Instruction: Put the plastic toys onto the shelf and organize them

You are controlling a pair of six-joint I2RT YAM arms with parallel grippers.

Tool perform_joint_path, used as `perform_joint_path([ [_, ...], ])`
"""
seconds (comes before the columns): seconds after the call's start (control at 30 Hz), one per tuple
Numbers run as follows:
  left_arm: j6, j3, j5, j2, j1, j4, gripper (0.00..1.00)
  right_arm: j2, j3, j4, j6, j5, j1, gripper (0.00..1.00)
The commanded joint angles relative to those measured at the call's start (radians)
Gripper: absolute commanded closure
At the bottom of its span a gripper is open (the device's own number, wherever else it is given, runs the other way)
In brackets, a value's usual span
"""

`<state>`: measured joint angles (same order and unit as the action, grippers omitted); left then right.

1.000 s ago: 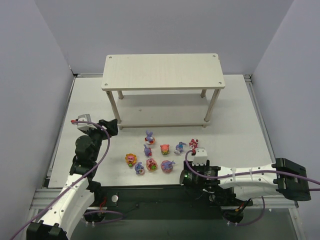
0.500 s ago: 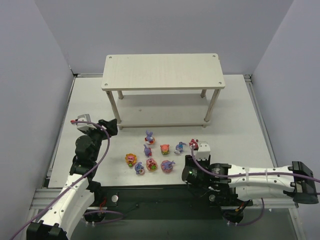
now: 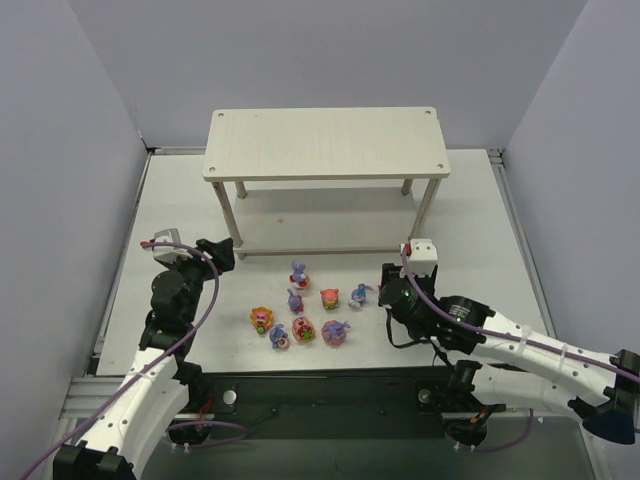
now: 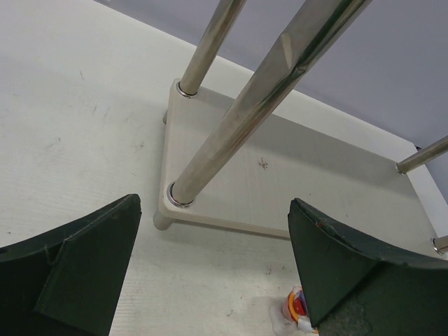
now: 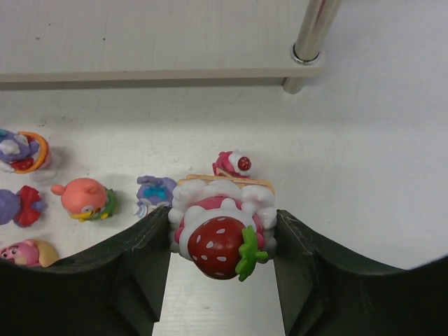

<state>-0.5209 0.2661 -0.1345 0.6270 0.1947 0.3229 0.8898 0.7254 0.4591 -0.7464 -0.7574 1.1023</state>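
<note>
Having clamped onto the strawberry-topped pink toy (image 5: 221,236) and lifted it off the table (image 3: 470,215), the right gripper (image 5: 222,218) carries it toward the shelf (image 3: 325,142), so 1 placement looks near, while the left gripper (image 4: 213,260) hangs wide open.

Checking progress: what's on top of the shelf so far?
Nothing: the shelf's top board shows no toys. It hides most of the lower board from above; the parts the wrist views show hold none either.
</note>
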Motion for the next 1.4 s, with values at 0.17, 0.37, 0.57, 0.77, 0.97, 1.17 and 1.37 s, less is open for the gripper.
perform_joint_path([
  [0.17,-0.018,0.033,0.015,0.003,0.002,0.001,0.04,0.107,0.048,-0.349,0.402,0.282,-0.286,0.90],
  [0.37,-0.019,0.038,0.013,0.011,-0.001,-0.004,0.04,0.204,0.100,-0.461,0.461,0.486,-0.397,0.89],
  [0.57,-0.013,0.019,-0.001,-0.029,0.000,-0.016,0.04,0.322,0.127,-0.550,0.515,0.520,-0.427,0.87],
  [0.77,-0.007,0.022,-0.005,-0.027,0.000,-0.024,0.04,0.411,0.134,-0.603,0.530,0.532,-0.461,0.85],
  [0.97,-0.004,0.027,-0.005,-0.004,0.000,-0.021,0.04,0.460,0.128,-0.663,0.535,0.503,-0.475,0.82],
  [1.17,-0.002,0.030,-0.007,0.008,0.000,-0.013,0.04,0.498,0.108,-0.720,0.538,0.477,-0.504,0.82],
  [1.37,0.001,0.032,-0.005,0.016,0.000,-0.016,0.04,0.555,0.104,-0.770,0.552,0.469,-0.521,0.80],
])
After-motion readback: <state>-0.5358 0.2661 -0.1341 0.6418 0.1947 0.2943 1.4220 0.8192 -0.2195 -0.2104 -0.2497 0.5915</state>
